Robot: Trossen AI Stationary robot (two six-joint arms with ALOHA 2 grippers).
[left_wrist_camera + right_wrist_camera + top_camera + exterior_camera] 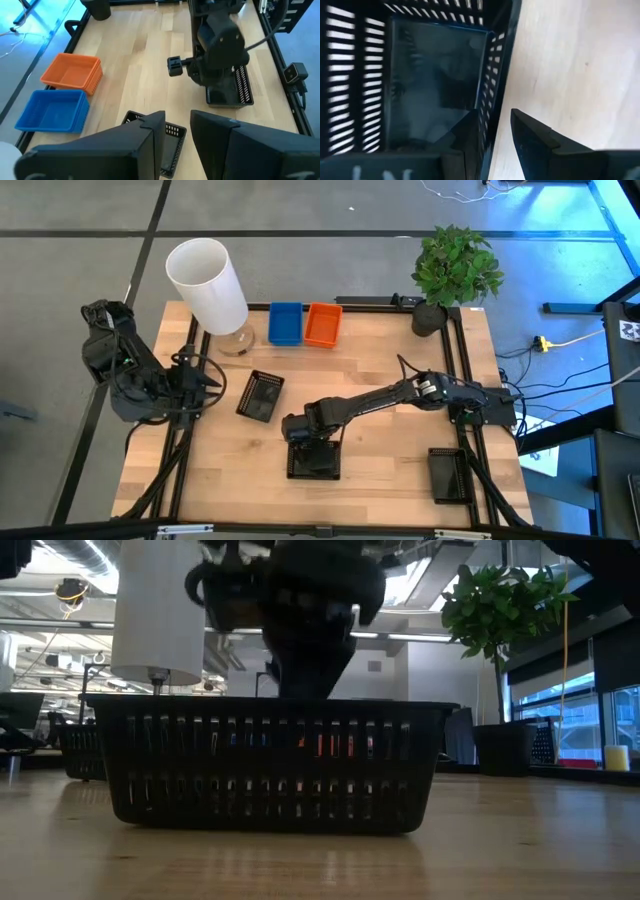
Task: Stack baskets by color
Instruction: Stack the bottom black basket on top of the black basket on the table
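High view, black basket under right gripper: black mesh basket (313,460) sits upright near the table's near edge, centre; mostly hidden by the arm above it, so its long axis is hard to judge.
Low view, same basket: its slatted side wall (270,772) faces the camera, broad side on, resting flat on the wood.
Right gripper: the right gripper (492,137) straddles one wall of this basket, one finger inside, one outside; jaws narrow, and whether they pinch the wall I cannot tell.
Second black basket: another black basket (260,395) lies left of centre, long axis tilted slightly off near-far.
Third black basket: a third (450,474) rests at the near right, long axis near-far.
Coloured baskets: blue basket (285,323) and orange basket (322,325) stand side by side at the far edge, touching.
Left gripper: left gripper (177,132) waits at the left, jaws parted, empty.
Surroundings: white cylinder (208,285) far left; potted plant (452,272) far right.
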